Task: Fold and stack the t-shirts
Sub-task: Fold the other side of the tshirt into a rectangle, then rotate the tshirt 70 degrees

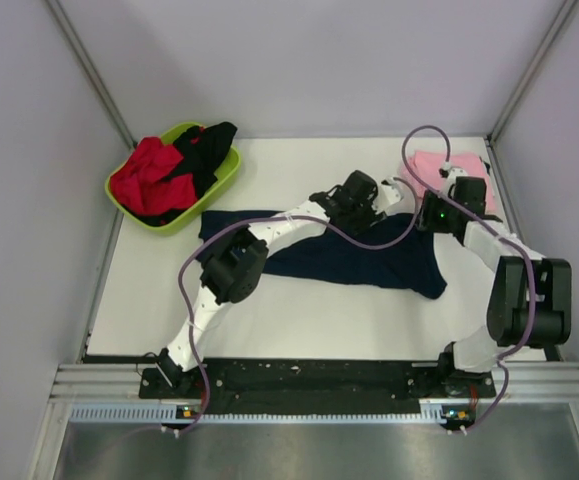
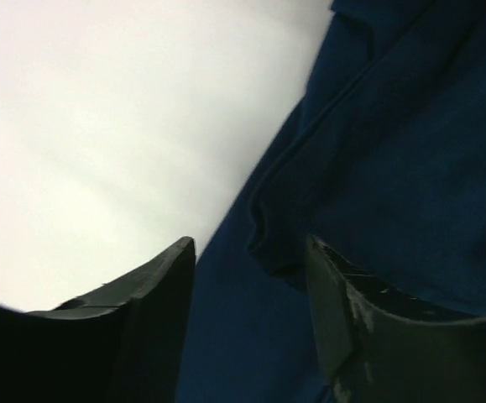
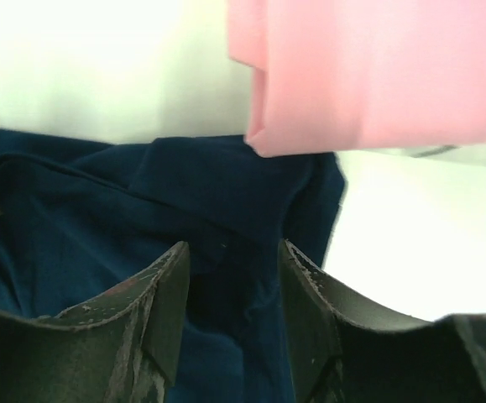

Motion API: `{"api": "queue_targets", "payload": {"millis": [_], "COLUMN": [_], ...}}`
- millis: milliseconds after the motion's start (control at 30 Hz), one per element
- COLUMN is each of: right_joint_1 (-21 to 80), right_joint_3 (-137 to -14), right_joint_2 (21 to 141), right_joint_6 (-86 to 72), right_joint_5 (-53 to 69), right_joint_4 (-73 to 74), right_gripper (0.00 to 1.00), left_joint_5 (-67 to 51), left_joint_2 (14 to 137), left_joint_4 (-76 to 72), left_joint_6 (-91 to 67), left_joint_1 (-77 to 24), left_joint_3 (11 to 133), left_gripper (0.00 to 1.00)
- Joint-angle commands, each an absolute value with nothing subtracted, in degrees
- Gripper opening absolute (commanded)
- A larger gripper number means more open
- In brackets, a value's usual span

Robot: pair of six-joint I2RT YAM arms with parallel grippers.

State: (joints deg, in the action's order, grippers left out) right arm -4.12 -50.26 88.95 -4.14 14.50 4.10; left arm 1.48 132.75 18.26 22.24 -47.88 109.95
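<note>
A dark navy t-shirt (image 1: 359,258) lies spread across the middle of the table. My left gripper (image 1: 369,205) is open low over its far edge. In the left wrist view the fingers (image 2: 343,311) straddle a fold of the navy cloth (image 2: 394,151) at the shirt's border. My right gripper (image 1: 431,210) is open over the shirt's far right corner. The navy cloth (image 3: 142,201) lies between the right wrist's jaws. A folded light pink t-shirt (image 1: 439,166) lies at the back right, just beyond it (image 3: 377,67). Red (image 1: 144,175) and black (image 1: 204,150) shirts lie crumpled in the basin.
A lime green plastic basin (image 1: 227,172) stands at the back left of the white table (image 1: 149,290). Grey walls enclose the table on three sides. Both arms reach over the navy shirt, with cables looping above it.
</note>
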Motion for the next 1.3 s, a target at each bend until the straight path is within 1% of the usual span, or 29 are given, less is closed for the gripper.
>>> {"api": "queue_targets", "payload": {"millis": [0, 33, 100, 133, 167, 200, 267, 300, 367, 400, 467, 567, 667, 767, 800, 933, 1000, 1033, 1067, 1100, 1133, 1167, 1267], "right_joint_1": [-3.25, -3.16, -3.25, -3.43, -3.69, -3.78, -3.87, -3.87, -3.87, -3.87, -3.78, -3.69, -3.69, -3.69, -3.69, -3.6, -3.43, -3.08, -2.82, -2.38, -2.11, -1.85, -1.41], "right_joint_3": [-55.81, -55.72, -55.55, -55.72, -56.16, -57.03, -59.14, -60.19, -61.43, -61.52, -61.26, -60.65, -61.61, -63.28, -63.8, -64.16, -63.55, -63.37, -63.2, -63.11, -63.11, -63.19, -63.54], "right_joint_2": [80.7, 78.86, 77.09, 77.08, 77.78, 78.83, 82.25, 83.74, 86.21, 86.66, 86.92, 86.4, 88.58, 92.62, 94.03, 98.16, 99.31, 100.01, 100.63, 101.42, 101.69, 102.21, 103.09], "right_joint_6": [-5.1, -5.45, -5.71, -5.71, -5.71, -5.71, -5.8, -6.06, -6.76, -7.03, -7.03, -6.15, -5.8, -5.89, -6.15, -7.47, -7.82, -7.65, -7.39, -7.3, -7.03, -7.03, -7.21], "right_joint_5": [3.01, 1.86, 0.27, 0.35, 1.31, 2.1, 4.47, 5.87, 7.99, 8.78, 9.58, 8.71, 7.21, 7.9, 8.52, 10.81, 11.25, 11.25, 11.25, 11.34, 11.34, 11.25, 12.3], "right_joint_4": [13.43, 14.58, 15.9, 15.91, 15.91, 16.08, 16.7, 17.13, 17.31, 17.4, 17.4, 17.31, 17.4, 17.4, 17.49, 16.97, 16.0, 15.91, 15.82, 15.73, 15.73, 15.65, 15.21], "right_gripper": [0.47, 0.48, 0.55, 0.57, 0.58, 0.58, 0.59, 0.59, 0.59, 0.59, 0.59, 0.59, 0.59, 0.59, 0.59, 0.57, 0.54, 0.5, 0.46, 0.38, 0.3, 0.2, 0.05], "left_joint_5": [8.52, 8.44, 7.39, 5.99, 5.45, 4.75, 4.48, 5.44, 5.89, 5.19, 2.74, 1.5, 2.45, 4.56, 5.61, 9.57, 11.51, 11.95, 12.04, 11.69, 11.17, 10.64, 9.76], "left_joint_2": [129.39, 127.63, 123.68, 120.62, 119.02, 115.26, 109.72, 106.73, 101.28, 98.38, 93.89, 89.4, 87.28, 86.4, 87.09, 91.13, 92.54, 92.64, 92.2, 91.5, 90.36, 88.96, 84.92], "left_joint_4": [19.07, 19.94, 23.01, 25.81, 26.97, 29.33, 33.03, 35.31, 39.45, 40.94, 44.72, 47.02, 44.14, 33.88, 29.66, 21.29, 18.64, 18.37, 18.37, 18.63, 19.15, 19.86, 23.62], "left_joint_6": [25.83, 26.97, 29.87, 31.36, 32.86, 34.52, 39.0, 40.94, 45.42, 47.27, 50.52, 56.31, 61.86, 64.42, 64.68, 63.02, 62.32, 62.49, 62.49, 62.4, 62.49, 62.49, 63.02], "left_joint_1": [-47.11, -46.85, -46.32, -45.8, -45.36, -44.39, -42.37, -41.15, -37.99, -35.97, -30.18, -21.38, -18.2, -17.75, -17.67, -17.49, -17.32, -17.4, -17.4, -17.4, -17.4, -17.4, -17.32], "left_joint_3": [114.17, 114.34, 113.56, 112.51, 110.41, 108.22, 101.9, 98.39, 91.09, 87.14, 80.97, 71.39, 62.61, 55.48, 54.42, 52.56, 51.42, 50.72, 49.84, 48.79, 47.82, 46.59, 42.81], "left_gripper": [0.63, 0.7, 0.79, 0.82, 0.82, 0.81, 0.75, 0.69, 0.54, 0.52, 0.52, 0.63, 0.7, 0.76, 0.76, 0.75, 0.69, 0.57, 0.37, 0.2, 0.0, 0.0, 0.0]}}
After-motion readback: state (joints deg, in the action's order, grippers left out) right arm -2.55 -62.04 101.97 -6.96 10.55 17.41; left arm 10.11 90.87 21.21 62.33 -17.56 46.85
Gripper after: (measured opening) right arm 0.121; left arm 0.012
